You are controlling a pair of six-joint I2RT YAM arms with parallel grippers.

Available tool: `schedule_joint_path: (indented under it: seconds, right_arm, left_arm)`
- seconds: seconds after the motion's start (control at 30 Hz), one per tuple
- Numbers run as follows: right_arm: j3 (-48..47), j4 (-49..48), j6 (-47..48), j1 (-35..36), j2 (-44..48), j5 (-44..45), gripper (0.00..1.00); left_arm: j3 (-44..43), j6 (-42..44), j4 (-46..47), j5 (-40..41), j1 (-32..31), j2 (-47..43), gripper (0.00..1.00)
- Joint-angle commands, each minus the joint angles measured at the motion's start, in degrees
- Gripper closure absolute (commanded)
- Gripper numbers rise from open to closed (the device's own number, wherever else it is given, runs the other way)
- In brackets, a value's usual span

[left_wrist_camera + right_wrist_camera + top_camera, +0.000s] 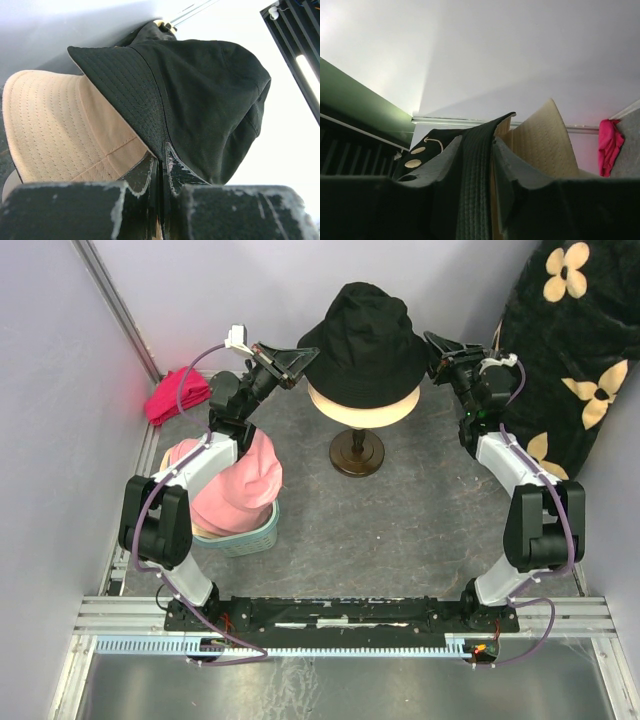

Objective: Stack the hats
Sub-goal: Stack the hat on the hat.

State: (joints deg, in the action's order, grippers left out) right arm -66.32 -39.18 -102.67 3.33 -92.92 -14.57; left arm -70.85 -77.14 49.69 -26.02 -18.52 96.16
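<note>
you are mid-placement: the black hat [365,340] sits over the beige hat [60,130] on the head atop the stand [357,453], far centre of the table, with its brim held out on both sides. your left gripper [161,155] is clenched on the black brim at the hat's left edge; the wrist view shows the fabric pinched flat between the two fingers. your right gripper [492,145] is at the brim's opposite edge, and the brim runs between its fingers, but you cannot tell from these views whether they are pressing on it or just standing around it. the crown looks bunched and tilted rather than seated, so the step in hand is probably drawing the black hat down square over the beige one. the next move likely calls for an even downward pull from both sides, then letting go without dragging the brim back up. the pink hat [240,480] waits in the basket [255,538] under your left arm, so it is probably next. as for writing, no brand, label or lettering can be read on any hat; the dark cloth [570,360] at the right carries only cream flower shapes.
</note>
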Motion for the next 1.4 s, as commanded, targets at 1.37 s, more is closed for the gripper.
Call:
schedule_joint_path:
  seconds: [1.37]
  right_arm:
    - [5.7,12.5,9.1,0.8,2.9,2.0,0.98]
  left_arm:
    - [10.1,-6.4,6.0,4.3,-0.7,0.8,0.97]
